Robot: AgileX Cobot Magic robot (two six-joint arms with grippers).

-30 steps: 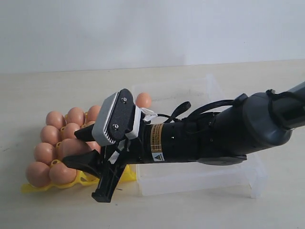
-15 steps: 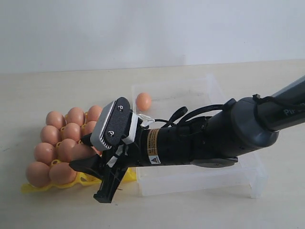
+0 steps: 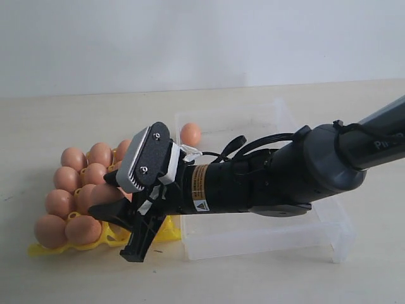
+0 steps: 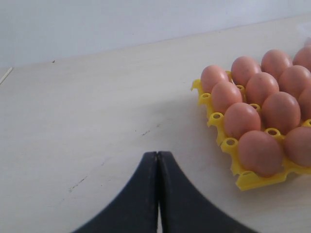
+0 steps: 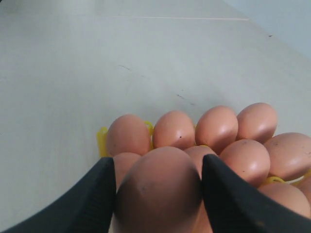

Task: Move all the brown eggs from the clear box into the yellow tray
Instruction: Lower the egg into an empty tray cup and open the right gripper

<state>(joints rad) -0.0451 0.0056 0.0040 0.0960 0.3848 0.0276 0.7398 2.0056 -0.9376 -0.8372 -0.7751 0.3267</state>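
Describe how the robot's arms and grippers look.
The right arm is a dark grey-black cylinder with a yellow warning label, a looped black cable and a ribbed grey plate with two screws. The right gripper and left gripper are both smooth, tapered black wedges.

Smooth matt brown eggs (image 4: 241, 119), plastic yellow tray (image 4: 252, 180)

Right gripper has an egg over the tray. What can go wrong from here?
1. The yellow tray is nearly full. The held egg hangs close above the seated eggs, so lowering it off-centre could knock shell on shell.
2. Opening the right gripper among such close neighbours may shove one out of its cup.
3. The last egg sits near the clear box's far corner. The arm lies across the box and could bump it.
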